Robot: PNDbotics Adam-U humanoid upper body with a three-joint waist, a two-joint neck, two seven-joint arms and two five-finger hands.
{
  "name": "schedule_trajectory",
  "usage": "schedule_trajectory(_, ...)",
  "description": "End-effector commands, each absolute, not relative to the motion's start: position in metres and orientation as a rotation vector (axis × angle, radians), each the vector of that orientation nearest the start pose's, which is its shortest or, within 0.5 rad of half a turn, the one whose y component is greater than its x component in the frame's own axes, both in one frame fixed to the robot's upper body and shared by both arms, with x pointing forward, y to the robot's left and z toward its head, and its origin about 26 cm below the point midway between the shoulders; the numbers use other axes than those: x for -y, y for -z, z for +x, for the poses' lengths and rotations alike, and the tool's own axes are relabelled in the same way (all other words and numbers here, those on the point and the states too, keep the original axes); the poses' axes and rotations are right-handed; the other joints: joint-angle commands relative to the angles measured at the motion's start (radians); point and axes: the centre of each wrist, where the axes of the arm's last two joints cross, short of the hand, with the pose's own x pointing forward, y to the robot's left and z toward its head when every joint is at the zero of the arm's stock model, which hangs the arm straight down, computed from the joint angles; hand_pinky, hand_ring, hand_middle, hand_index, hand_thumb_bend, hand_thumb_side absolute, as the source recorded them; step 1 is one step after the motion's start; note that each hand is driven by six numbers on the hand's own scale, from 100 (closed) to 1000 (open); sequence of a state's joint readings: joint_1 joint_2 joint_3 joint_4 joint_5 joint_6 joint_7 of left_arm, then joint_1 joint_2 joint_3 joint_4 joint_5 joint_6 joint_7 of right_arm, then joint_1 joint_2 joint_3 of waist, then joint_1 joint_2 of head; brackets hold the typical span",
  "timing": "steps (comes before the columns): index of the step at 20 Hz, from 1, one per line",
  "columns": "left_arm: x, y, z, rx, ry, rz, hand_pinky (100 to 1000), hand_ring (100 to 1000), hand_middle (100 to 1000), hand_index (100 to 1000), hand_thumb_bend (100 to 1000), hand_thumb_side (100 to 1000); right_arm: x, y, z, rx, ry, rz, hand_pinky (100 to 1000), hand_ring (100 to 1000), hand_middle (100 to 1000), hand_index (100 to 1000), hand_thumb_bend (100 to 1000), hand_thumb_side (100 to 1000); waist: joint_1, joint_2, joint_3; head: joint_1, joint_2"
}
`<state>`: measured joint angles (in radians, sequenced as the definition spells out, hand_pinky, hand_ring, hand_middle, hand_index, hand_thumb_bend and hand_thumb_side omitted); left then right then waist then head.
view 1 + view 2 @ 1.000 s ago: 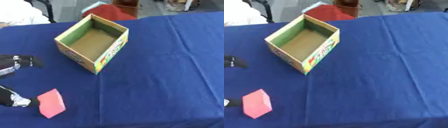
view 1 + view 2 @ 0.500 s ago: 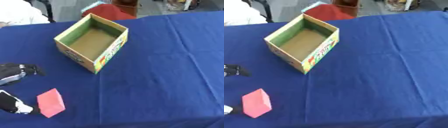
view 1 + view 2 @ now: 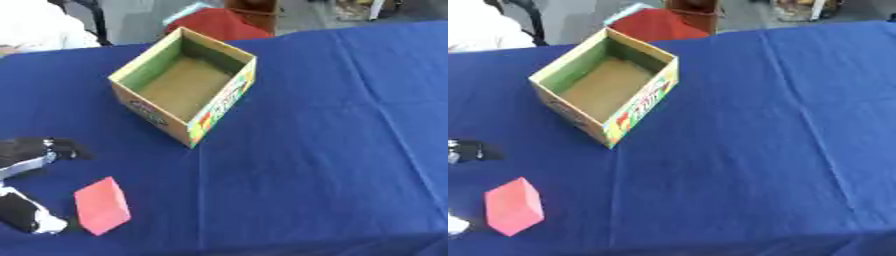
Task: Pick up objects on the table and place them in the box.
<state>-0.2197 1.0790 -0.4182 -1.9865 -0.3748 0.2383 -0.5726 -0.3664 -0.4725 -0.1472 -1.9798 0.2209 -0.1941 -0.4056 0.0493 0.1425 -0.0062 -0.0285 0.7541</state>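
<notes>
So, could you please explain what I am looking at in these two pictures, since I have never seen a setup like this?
Both pictures come from a stereo camera in a humanoid robot's head, looking down at its work: one from the left eye, one from the right, taken at the same moment. The surface is a table under a blue cloth. On it stands an open cardboard box, empty inside as far as shown, and nearer the robot lies a pink block. The black and silver shapes at the left edge are the robot's left hand, its fingers spread beside the block without touching it. Nothing is held. The right hand is out of sight. The job is to put objects into the box.
</notes>
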Motion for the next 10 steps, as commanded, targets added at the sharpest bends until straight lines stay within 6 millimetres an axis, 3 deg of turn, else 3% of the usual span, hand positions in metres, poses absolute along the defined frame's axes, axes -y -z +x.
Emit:
schedule_trajectory(1, -0.301, -0.183, 0.27, 1.016, 1.688, 0.548, 833, 889, 867, 938, 648, 415, 0.311, -0.257, 0.298, -3.347, 0.124, 1.023, 693, 754, 861, 784, 100, 993, 0.001, -0.012, -0.002, 0.005, 0.007)
schedule_trajectory(10, -0.289, -0.18, 0.272, 1.03, 1.617, 0.61, 820, 876, 850, 929, 657, 436, 0.31, -0.257, 0.298, -3.353, 0.123, 1.014, 692, 755, 861, 784, 100, 994, 0.003, -0.011, -0.007, 0.021, 0.006)
